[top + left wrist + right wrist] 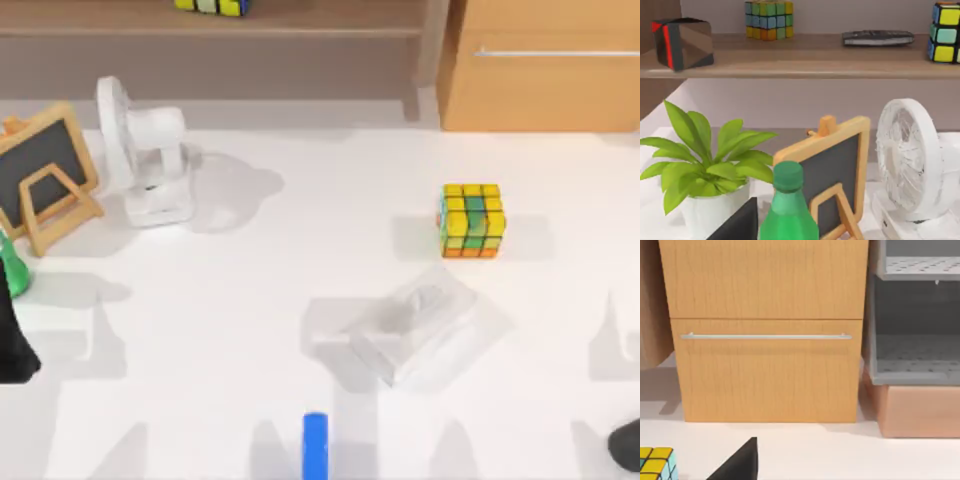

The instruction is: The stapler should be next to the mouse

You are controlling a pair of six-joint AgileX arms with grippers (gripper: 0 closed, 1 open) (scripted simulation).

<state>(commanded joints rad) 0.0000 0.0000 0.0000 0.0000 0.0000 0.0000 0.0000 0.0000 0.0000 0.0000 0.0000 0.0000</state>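
The stapler (315, 446) is a small bright blue bar lying at the front edge of the table, near the middle. The mouse (627, 445) is a dark rounded lump at the front right corner, partly cut off by the top view's edge, far to the right of the stapler. My left arm (12, 335) is a black shape at the table's left edge, well away from both. A dark wedge of the left gripper (737, 225) shows in the left wrist view, and a similar dark wedge of the right gripper (740, 462) in the right wrist view.
A pale translucent block (425, 325) lies between stapler and mouse, slightly farther back. A colourful cube (471, 221) stands behind it. A white fan (150, 160), chalkboard easel (45, 175), green bottle (12, 270) and potted plant (705, 165) crowd the left; a wooden cabinet (540, 65) stands back right.
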